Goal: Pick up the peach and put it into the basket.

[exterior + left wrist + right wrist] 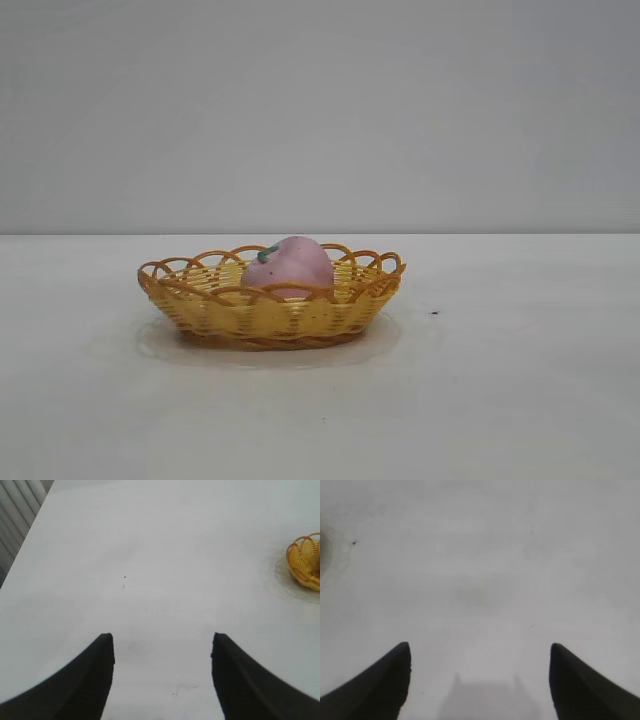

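The pink-mauve peach (pixel 290 264) with its small green stem lies inside the yellow-orange wicker basket (pixel 215 310), which stands on the white table near the middle of the exterior view. Neither arm shows in that view. In the left wrist view my left gripper (pixel 162 639) hangs open over bare table, and the basket's (pixel 304 562) rim shows far off at the picture's edge; the peach is not seen there. My right gripper (pixel 480 647) is open too, over bare table with nothing between its fingers. Both grippers are well apart from the basket.
The white table (pixel 500 400) runs wide around the basket, with a plain grey wall behind. A small dark speck (pixel 434 313) lies right of the basket. The left wrist view shows the table's edge and grey slats (pixel 15 510) beyond it.
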